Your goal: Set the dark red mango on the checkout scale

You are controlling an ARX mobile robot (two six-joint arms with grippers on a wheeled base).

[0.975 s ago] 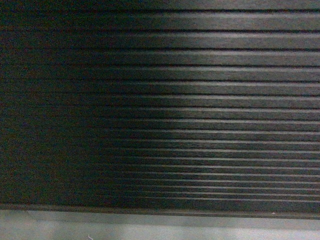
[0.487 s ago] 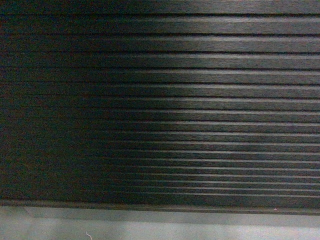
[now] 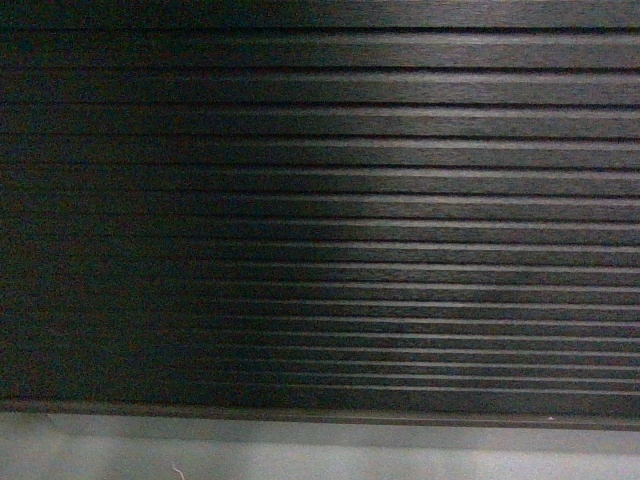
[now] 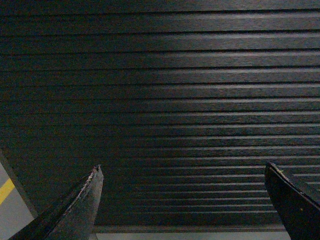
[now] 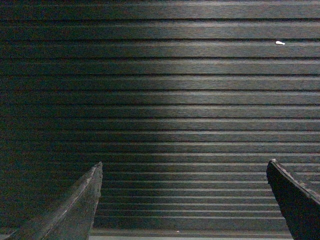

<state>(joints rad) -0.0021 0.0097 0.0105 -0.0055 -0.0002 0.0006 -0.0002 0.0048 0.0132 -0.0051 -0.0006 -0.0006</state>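
The checkout's dark ribbed front panel (image 3: 400,220) fills the head view, close up. It also fills the left wrist view as the checkout panel (image 4: 190,100) and the right wrist view as the checkout panel (image 5: 190,100). My left gripper (image 4: 182,167) is open, its two dark fingertips (image 4: 87,200) spread wide with nothing between them. The right gripper (image 5: 184,164) is open too, and empty. The dark red mango and the scale are out of view. Neither gripper shows in the head view.
A strip of grey floor (image 3: 320,455) runs under the panel's bottom edge. In the left wrist view a yellow floor line (image 4: 6,190) shows at the lower left. A small white speck (image 5: 280,43) sits on a slat in the right wrist view.
The head view has shifted a little: the slats sit slightly higher in the frame than a second ago. Little differs from half a second ago.
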